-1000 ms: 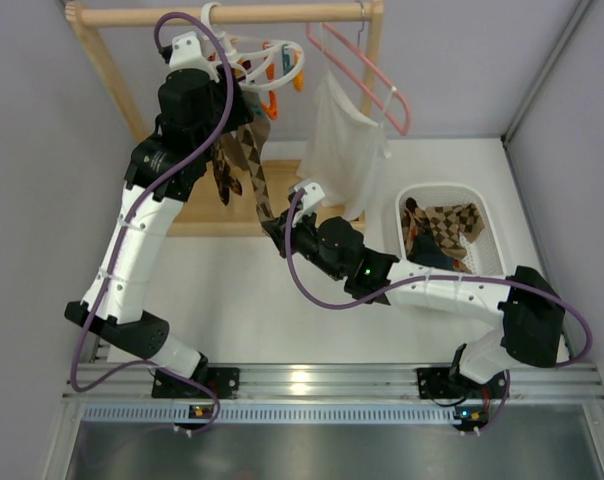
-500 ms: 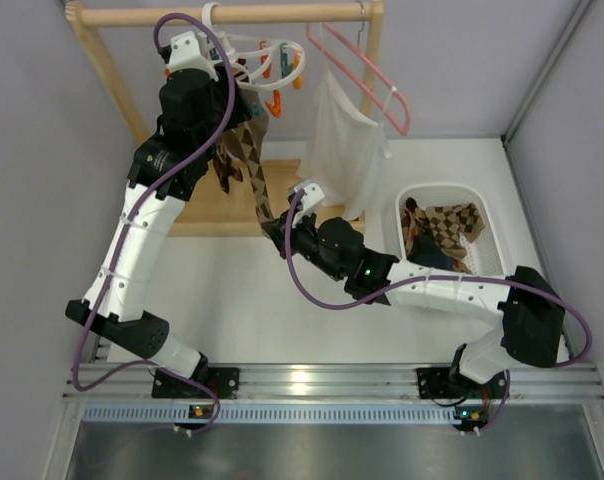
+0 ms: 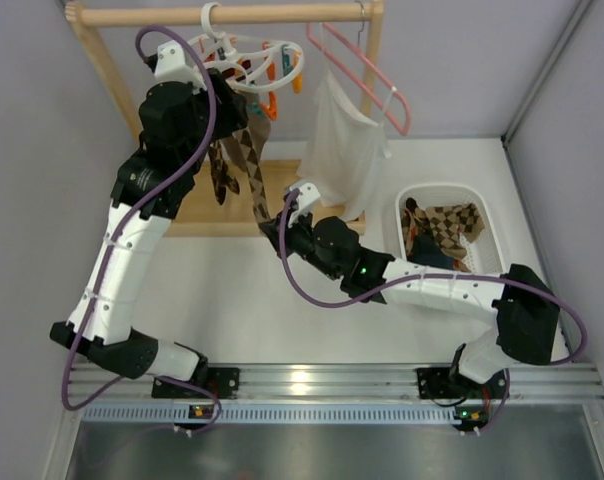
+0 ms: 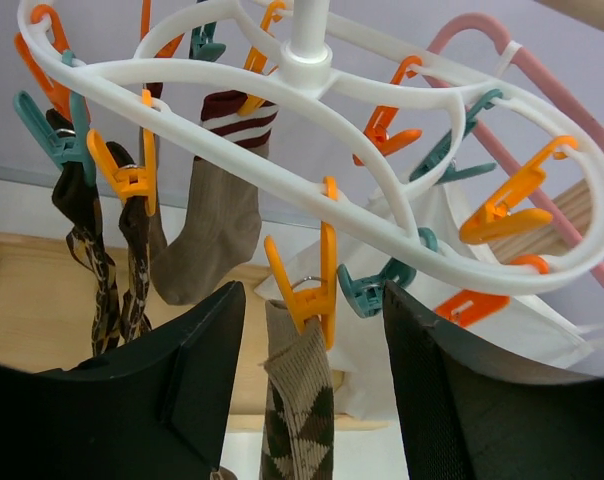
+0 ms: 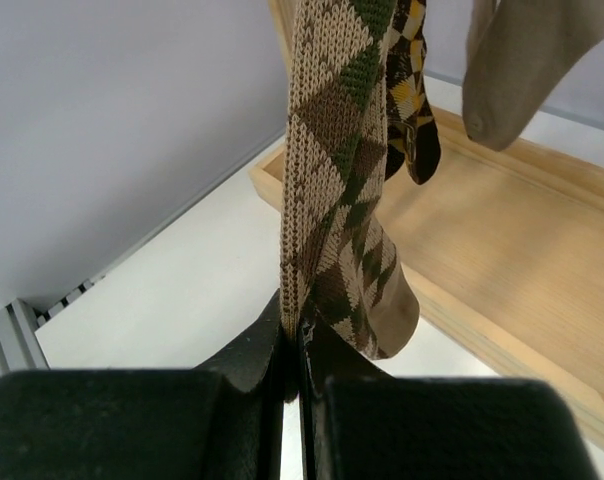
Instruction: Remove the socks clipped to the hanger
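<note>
— Right gripper (image 5: 292, 345)?
— I read it pinched on the argyle sock (image 5: 332, 150), low end.
— Left gripper (image 4: 312, 300)?
— Fingers wide, flanking the orange clothespin (image 4: 318, 280) clipping that sock to the hanger (image 4: 307, 65).

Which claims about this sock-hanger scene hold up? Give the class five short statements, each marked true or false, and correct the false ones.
1. The right gripper is shut on the argyle sock. True.
2. The left gripper is shut on an orange clip. False: its jaws stand open either side of the orange clip that holds the argyle sock.
3. The white basket is empty. False: socks lie in it.
4. The argyle sock is clipped to the hanger. True.
5. The white cloth hangs from that hanger. False: it hangs on the pink hanger.
</note>
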Available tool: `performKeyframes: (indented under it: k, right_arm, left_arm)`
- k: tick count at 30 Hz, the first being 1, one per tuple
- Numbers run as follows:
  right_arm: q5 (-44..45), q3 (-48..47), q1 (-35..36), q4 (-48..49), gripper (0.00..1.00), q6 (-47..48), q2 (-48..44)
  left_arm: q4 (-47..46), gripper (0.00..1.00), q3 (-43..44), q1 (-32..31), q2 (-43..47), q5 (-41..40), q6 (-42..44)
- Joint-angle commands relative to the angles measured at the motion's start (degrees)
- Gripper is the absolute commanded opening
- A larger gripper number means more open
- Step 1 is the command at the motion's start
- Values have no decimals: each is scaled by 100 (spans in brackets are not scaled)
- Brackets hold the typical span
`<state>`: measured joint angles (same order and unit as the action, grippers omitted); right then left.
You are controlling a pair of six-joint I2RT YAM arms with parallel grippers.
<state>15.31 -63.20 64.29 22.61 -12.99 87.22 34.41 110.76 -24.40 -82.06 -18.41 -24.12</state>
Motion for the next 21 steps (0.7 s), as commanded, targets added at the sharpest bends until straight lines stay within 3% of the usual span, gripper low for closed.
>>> performKeyframes:
  k: [1, 11, 21]
  right_arm:
    - [-222, -254, 119, -292, 0, 34, 128]
    - [-195, -368, 119, -389, 0, 43, 138]
    - [-213, -290, 119, -389, 0, 34, 93]
  left_arm:
    - [-392, 61, -116, 23, 331, 198, -67]
    - [-391, 55, -626, 32, 577, 153, -84]
    - [-374, 49, -336, 32, 42, 101, 74]
